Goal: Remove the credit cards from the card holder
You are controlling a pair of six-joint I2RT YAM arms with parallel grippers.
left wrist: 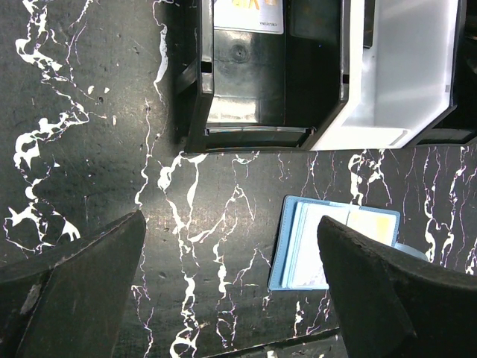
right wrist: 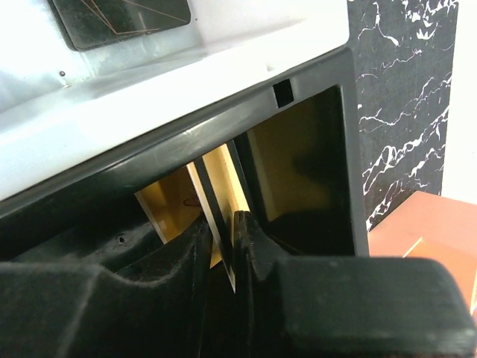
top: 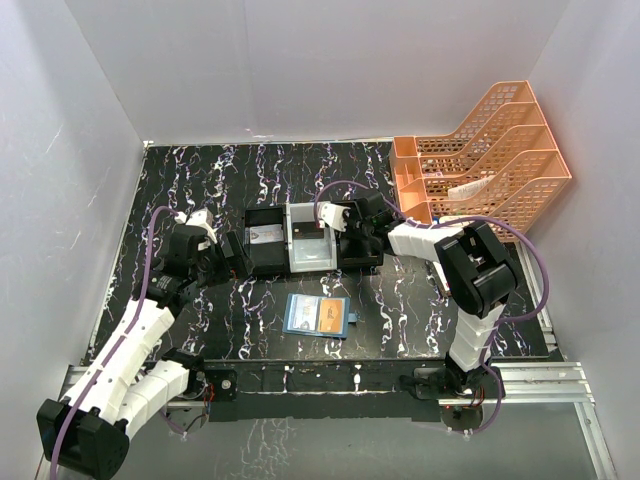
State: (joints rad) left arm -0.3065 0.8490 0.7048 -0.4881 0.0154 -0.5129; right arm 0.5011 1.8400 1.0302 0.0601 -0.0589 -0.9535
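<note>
The right claw (right wrist: 223,224) is pinched shut on a gold-tan card (right wrist: 222,183), gripping it by one thin edge so that it stands upright inside the black end compartment of the tray (right wrist: 149,104). Holding it on edge seems sensible, since that lets the card go down between the compartment walls without catching on the rim. At the upper left of the right wrist view a dark card (right wrist: 119,19) lies flat on the floor of the white middle compartment, which suggests each card gets a compartment of its own.

The card holder (top: 317,315) lies spread open on the tabletop (top: 200,190), just below the centre of the top view, apart from the tray and nearer the arm bases. It sits pockets up, so a card can be slid out from above. At the lower right of the left wrist view a yellowish card (left wrist: 373,224) shows in one of its pockets, so I judge the job unfinished.

The left claw (left wrist: 229,224) hangs with its fingers spread wide and nothing between them, over bare tabletop to the left of tray and holder. From there it looks ready to steady the holder or take the next card
</note>
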